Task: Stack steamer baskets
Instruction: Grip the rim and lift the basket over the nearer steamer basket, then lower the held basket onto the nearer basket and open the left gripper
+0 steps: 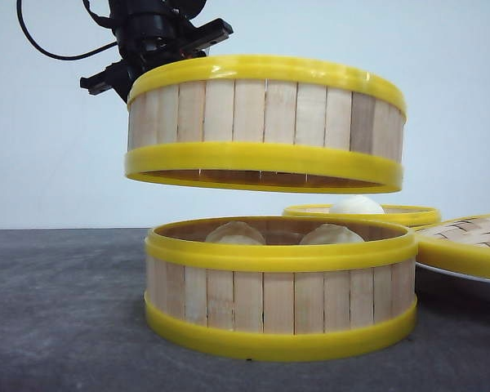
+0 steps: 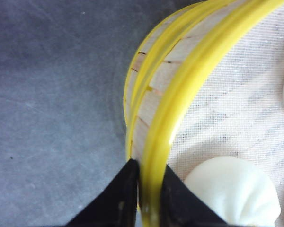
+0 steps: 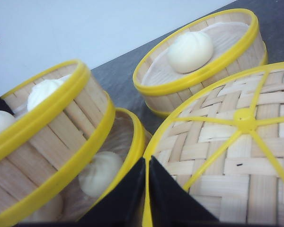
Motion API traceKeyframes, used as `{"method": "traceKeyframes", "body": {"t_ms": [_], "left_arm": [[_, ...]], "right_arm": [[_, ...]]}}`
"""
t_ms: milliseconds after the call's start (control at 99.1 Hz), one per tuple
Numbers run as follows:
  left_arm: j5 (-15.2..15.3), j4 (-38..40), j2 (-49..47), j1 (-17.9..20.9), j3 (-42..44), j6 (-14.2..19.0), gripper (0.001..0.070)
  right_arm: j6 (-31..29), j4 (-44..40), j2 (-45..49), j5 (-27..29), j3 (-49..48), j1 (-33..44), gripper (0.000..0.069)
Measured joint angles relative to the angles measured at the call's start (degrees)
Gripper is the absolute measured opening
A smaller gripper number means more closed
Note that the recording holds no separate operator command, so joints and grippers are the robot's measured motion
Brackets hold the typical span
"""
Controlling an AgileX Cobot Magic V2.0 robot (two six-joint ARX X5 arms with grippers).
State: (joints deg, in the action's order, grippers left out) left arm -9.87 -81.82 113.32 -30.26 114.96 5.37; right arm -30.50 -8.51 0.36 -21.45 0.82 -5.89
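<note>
The raised basket (image 1: 265, 122) hangs level in the air straight above the lower basket (image 1: 279, 292), with a clear gap between them, so the two do not touch. The left end effector (image 2: 149, 196) is clamped on the raised basket's top rim, one black finger (image 2: 120, 198) outside the wall and the other inside, over the white cloth liner; in the front view its dark body shows at about 10 o'clock from that basket. A bun (image 2: 232, 191) lies on the liner just beside the inner finger. The lower basket stands on the grey counter (image 1: 61, 310) and holds pale buns (image 1: 331, 235) that peek over its rim. At about 1 o'clock from it, farther back on the counter, stands the third basket (image 3: 201, 59) with a single white bun (image 3: 189, 51) inside. At 3 o'clock from the lower basket lies the woven lid (image 3: 227, 151), resting tilted on a white plate (image 1: 461, 278). The right end effector (image 3: 146, 189) sits at the lid's yellow rim with its two black fingers nearly together; whether they actually pinch the rim cannot be told from the right wrist view.
</note>
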Motion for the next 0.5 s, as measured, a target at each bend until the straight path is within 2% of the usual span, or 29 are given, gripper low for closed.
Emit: {"method": "traceKeyframes", "body": {"t_ms": [141,283,504], "left_arm": [[-0.24,-0.02,0.57,-0.02,0.0,-0.02,0.0028],[-2.21,0.0,2.32,-0.17,-0.04,-0.04,0.0028],[-2.4,2.99,2.6,-1.33,-0.28,-0.26,0.0028]], "right_arm": [[0.0,-0.15,0.0,0.02,0.02,0.0,0.0007],[0.0,-0.17,0.0,0.02,0.02,0.0,0.0007],[0.0,-0.17,0.0,0.02,0.02,0.0,0.0007]]}}
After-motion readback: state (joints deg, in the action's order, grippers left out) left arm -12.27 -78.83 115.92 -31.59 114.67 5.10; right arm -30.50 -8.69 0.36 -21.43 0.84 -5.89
